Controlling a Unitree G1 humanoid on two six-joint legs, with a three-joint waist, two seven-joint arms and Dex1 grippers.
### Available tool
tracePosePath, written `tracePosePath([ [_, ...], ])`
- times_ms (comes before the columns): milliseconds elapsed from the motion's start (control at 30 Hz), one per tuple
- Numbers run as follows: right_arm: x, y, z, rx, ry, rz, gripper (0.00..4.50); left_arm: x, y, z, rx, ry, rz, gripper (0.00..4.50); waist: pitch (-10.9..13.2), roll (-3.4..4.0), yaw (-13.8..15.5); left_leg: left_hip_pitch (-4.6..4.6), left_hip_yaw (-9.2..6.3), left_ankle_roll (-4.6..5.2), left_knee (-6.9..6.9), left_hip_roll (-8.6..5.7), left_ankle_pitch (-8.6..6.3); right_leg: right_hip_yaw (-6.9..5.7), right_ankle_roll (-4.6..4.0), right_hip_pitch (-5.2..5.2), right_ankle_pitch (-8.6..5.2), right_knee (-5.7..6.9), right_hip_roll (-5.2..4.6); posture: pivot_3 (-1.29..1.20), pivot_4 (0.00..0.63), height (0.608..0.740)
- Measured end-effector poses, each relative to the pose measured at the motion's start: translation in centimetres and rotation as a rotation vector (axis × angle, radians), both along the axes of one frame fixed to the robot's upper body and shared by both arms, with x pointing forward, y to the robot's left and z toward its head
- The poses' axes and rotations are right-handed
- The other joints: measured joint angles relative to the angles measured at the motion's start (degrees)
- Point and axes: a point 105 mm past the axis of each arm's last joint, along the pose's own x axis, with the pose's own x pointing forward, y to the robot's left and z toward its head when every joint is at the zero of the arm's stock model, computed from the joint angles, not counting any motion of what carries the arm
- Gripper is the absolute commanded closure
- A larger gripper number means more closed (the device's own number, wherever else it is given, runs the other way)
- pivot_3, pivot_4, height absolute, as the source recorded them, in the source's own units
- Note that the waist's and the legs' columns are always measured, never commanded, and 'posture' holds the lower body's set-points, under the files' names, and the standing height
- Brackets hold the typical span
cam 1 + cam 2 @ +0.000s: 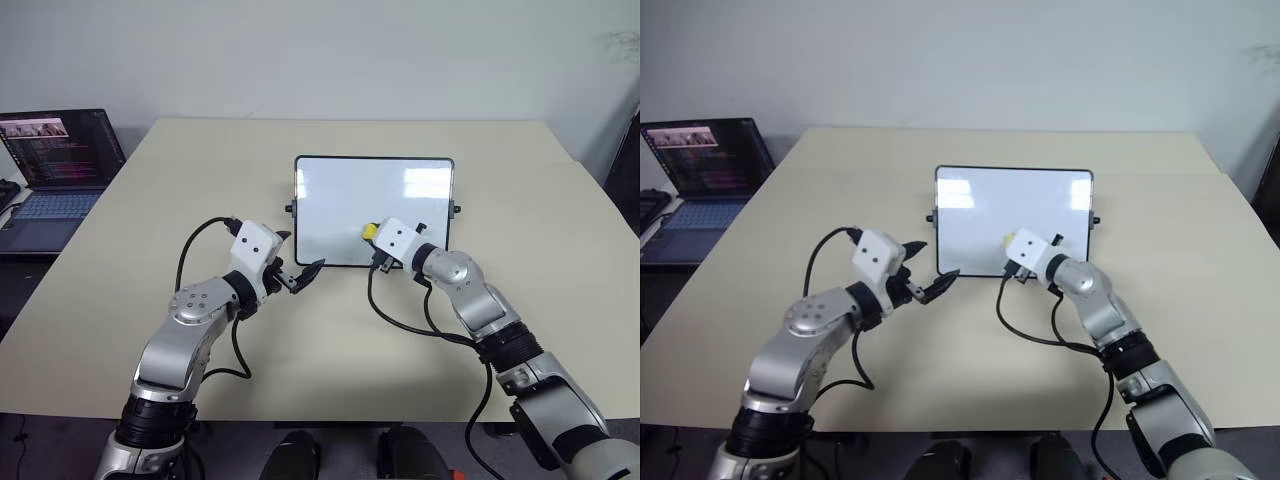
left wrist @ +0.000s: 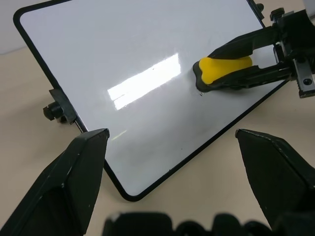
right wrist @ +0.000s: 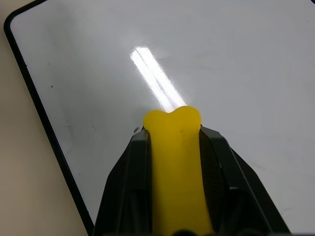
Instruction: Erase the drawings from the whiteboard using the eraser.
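Right gripper, clamped on the small yellow oblong eraser, presses it lengthwise onto the glossy black-framed whiteboard; left gripper open beside the board's near edge.

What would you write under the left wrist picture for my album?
Right claw rubs the yellow eraser on the shiny whiteboard.

Brightness: even, bright room light across the counter; the wall behind is pale and flat.
Glare: white streaks on the glossy whiteboard, a broad patch in the left wrist view, a narrow double streak in the right wrist view just above the eraser.
Shadows: soft and faint under the arms and cables.
Focus: the dark parts at the bottom edge of the left wrist view are blurred at close range; the board surface is sharp.
Laptop: screen glows dimly.
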Motion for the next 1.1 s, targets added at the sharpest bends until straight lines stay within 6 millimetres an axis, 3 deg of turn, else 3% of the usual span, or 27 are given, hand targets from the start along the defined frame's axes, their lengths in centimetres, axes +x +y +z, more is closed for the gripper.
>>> tracePosePath([
  [267, -0.4, -2.1, -0.3, -0.012, 0.002, -0.032, 3.5, 0.0, 0.1, 0.1, 0.007, -0.002, 0.0, 0.0, 0.0, -0.03, 0.1, 0.01, 0.01, 0.01, 0.0, 0.01, 0.01, 0.0, 0.01, 0.03, 0.0, -0.02, -0.03, 0.0, 0.15, 0.74],
  [633, -1.0, -2.5, -0.6, 0.004, 0.014, -0.054, 3.5, 0.0, 0.3, 0.1, 0.016, -0.002, -0.001, 0.0, 0.0, -0.06, 0.0, 0.0, 0.0, 0.0, -0.02, 0.05, 0.0, 0.04, 0.01, 0.01, 0.0, -0.06, -0.04, 0.0, 0.15, 0.74],
  [1100, -0.6, 2.9, -1.1, 0.1, 0.06, -0.015, 3.5, 0.1, 0.9, 0.3, 0.026, -0.009, 0.019, 0.0, 0.0, -0.11, -3.3, 0.18, 0.24, -0.03, -0.06, 0.43, 0.0, 0.11, -0.11, -0.06, 0.1, 0.02, 0.18, 0.0, 0.15, 0.74],
])
